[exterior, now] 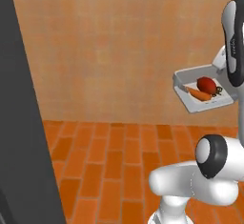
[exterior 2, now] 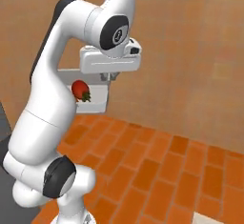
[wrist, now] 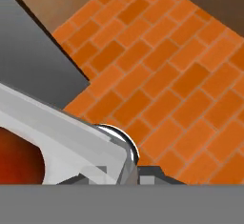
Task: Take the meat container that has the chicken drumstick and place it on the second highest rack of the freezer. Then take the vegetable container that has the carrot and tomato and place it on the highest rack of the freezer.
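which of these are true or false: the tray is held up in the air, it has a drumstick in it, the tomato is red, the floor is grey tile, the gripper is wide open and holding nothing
1. The tray is held up off the floor. True.
2. It carries a drumstick. False: it holds a carrot and a tomato.
3. The tomato is red. True.
4. The floor is grey tile. False: it is orange brick.
5. The gripper is wide open, holding nothing. False: it is shut on the tray's rim.
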